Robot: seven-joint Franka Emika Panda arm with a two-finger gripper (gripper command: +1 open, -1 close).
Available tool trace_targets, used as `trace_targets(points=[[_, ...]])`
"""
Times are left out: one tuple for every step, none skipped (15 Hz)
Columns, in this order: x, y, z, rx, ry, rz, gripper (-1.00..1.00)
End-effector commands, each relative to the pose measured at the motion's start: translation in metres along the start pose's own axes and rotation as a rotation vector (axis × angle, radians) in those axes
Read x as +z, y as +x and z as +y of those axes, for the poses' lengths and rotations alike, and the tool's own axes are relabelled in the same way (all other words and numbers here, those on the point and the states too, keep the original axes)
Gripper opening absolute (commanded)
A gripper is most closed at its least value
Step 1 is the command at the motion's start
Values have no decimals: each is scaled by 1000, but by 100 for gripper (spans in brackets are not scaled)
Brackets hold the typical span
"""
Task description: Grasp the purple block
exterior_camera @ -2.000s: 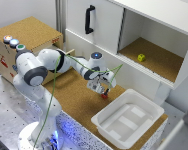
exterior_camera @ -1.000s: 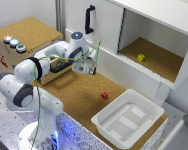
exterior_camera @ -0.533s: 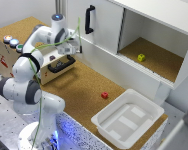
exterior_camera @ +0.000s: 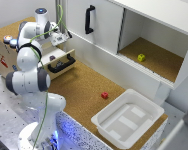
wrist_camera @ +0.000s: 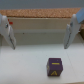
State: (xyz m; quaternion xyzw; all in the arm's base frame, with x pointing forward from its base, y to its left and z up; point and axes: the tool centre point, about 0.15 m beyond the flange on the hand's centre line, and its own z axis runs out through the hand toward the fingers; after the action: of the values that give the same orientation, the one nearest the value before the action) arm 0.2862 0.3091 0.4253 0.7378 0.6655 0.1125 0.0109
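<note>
The purple block [wrist_camera: 55, 67] lies on a pale floor that we take for the bottom of the open drawer [exterior_camera: 69, 53], at the desk's far corner on the exterior view's left. In the exterior view a small dark spot [exterior_camera: 52, 58] in that drawer is probably the same block, though too small for us to be sure. Our gripper [exterior_camera: 58, 38] hangs above the drawer, jaws spread wide apart and empty. In the wrist view the block sits between the lines of the two fingers [wrist_camera: 71, 31] but short of them, so we judge the hand must shift toward it, then descend.
</note>
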Motion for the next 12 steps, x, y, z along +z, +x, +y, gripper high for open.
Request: trace_targets(points=[[62,11,15,-49,43,-13,100],[71,9,18,-11,56,-12,100],[80,7,20,9,43,-6,100],[89,6,22,20,35,-6,100],[96,4,20,-17,3,-11,100],[100,4,21,-16,0,-17,100],[104,3,22,-23,-21,-26,100],[105,2,21,-20,-15,-29,100],[107,0,20,-21,-7,-42,100],[112,-3,17,-29,0,-63,100],[116,-4,16,-32,1,-74,100],[120,-6,16,-28,2,-80,100]])
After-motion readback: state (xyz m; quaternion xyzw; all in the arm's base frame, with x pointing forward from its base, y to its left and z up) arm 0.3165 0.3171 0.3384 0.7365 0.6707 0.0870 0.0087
